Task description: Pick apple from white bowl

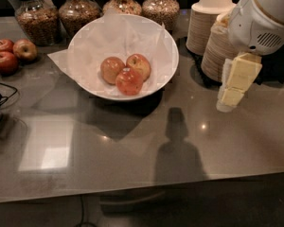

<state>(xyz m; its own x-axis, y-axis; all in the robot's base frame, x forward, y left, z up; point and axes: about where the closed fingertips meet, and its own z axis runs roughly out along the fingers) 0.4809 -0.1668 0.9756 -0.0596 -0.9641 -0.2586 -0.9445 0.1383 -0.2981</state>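
Gripper (232, 96) hung over the table (132, 150), well right of the white bowl (173, 72) and touching nothing. It was wide open. My white arm housing (262, 18) sat above it.

White bowl: lined with crumpled white paper (97, 41), one corner spilling over its left rim. Three fruit clustered at its middle, touching one another. The apple (138, 65), yellowish with a red blush, lay at the back right of the cluster. A tan apple (112, 70) lay at the left, and a red apple (129, 81) at the front.

Behind the bowl: four glass jars (78, 13) in a row, filled with brown grainy stuff. Right of the bowl: two stacks of disposable bowls (210, 20), near my gripper. Left of the bowl: three darker apples (4, 62) loose on the table.
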